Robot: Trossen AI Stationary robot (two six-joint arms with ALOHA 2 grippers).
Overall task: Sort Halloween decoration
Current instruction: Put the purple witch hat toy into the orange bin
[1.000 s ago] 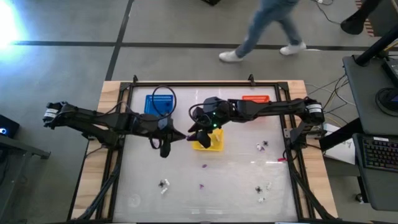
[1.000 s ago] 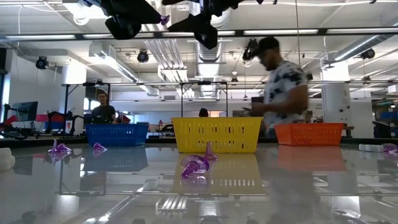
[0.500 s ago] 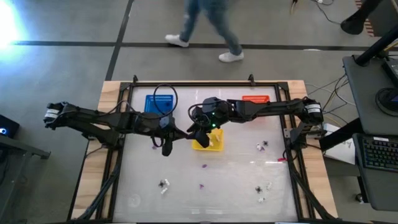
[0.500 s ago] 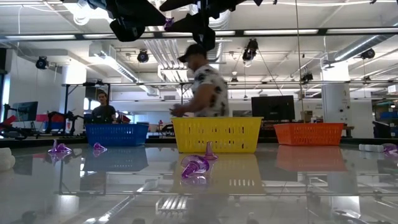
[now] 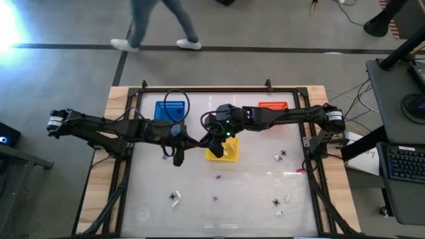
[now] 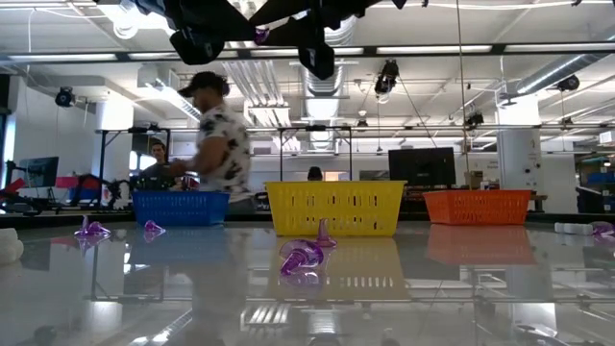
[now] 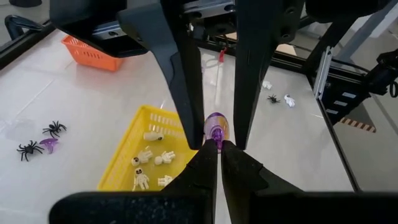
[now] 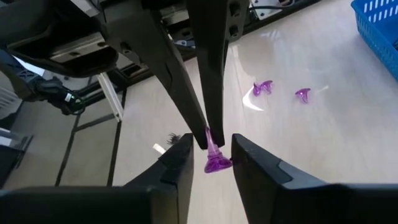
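Observation:
A small purple trinket (image 7: pixel 216 127) hangs in the air just left of the yellow basket (image 5: pixel 226 154), and my left gripper (image 7: pixel 219 149) is shut on it. My right gripper (image 8: pixel 212 148) faces it from the table's right. Its two fingers stand open on either side of the same trinket (image 8: pixel 217 163), and I cannot tell whether they touch it. Cream trinkets (image 7: pixel 149 165) lie inside the yellow basket. Purple (image 5: pixel 217 177), black (image 5: pixel 279 155) and pale (image 5: pixel 175 198) trinkets lie loose on the table. My left gripper pinches the purple trinket's narrow end (image 7: pixel 215 140) between its two fingertips. The fingers come from the table's left, slanting a little downward. The trinket sticks out past the tips with its wider end (image 8: pixel 219 165) away from them, lifted clear of the table.
A blue basket (image 5: pixel 170 111) stands at the far left and an orange basket (image 5: pixel 273 105) at the far right, both by the far edge. A person (image 6: pixel 219 144) passes behind the table. Bare tabletop lies toward the near edge, between the loose trinkets.
Both arms have kept their places above the yellow basket's left side, with the purple trinket between them. The person behind the table has walked from the right toward the left.

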